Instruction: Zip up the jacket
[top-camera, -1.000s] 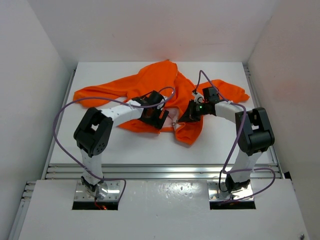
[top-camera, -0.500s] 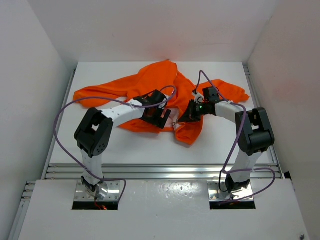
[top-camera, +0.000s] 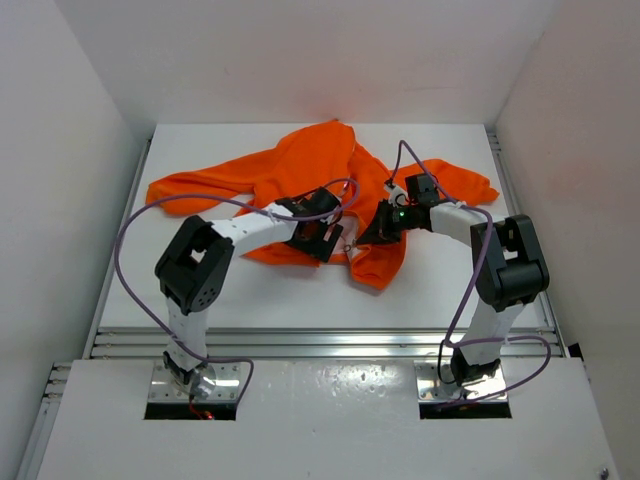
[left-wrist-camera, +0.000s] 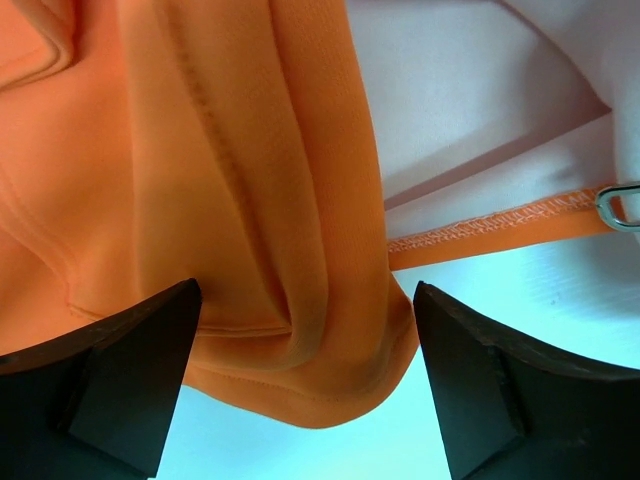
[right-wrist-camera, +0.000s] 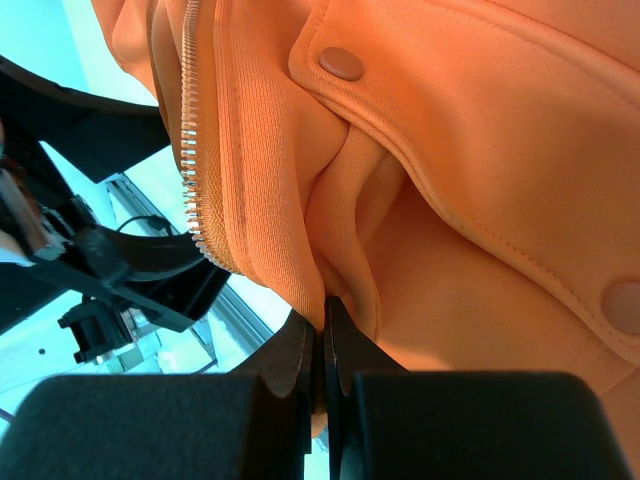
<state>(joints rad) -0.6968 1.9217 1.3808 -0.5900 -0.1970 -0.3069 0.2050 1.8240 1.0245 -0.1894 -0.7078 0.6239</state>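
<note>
The orange jacket (top-camera: 300, 165) lies crumpled across the back middle of the table, with its front hem towards me. My left gripper (top-camera: 330, 238) is open over the jacket's left front edge; in the left wrist view a rolled fold of orange hem (left-wrist-camera: 300, 330) lies between the spread fingers (left-wrist-camera: 120, 370). A metal ring pull (left-wrist-camera: 620, 208) shows at the right edge. My right gripper (top-camera: 372, 236) is shut on a pinch of jacket fabric (right-wrist-camera: 320, 290) beside the pale zipper teeth (right-wrist-camera: 195, 130). A flap with snap buttons (right-wrist-camera: 343, 63) is above it.
The table's white surface (top-camera: 300, 290) shows in front of the jacket. White enclosure walls stand on three sides. Purple cables loop from both arms. A metal rail runs along the near table edge (top-camera: 320, 340).
My left gripper has moved right along the hem towards the zipper and the right gripper. The right gripper has stayed in place, still pinching fabric.
</note>
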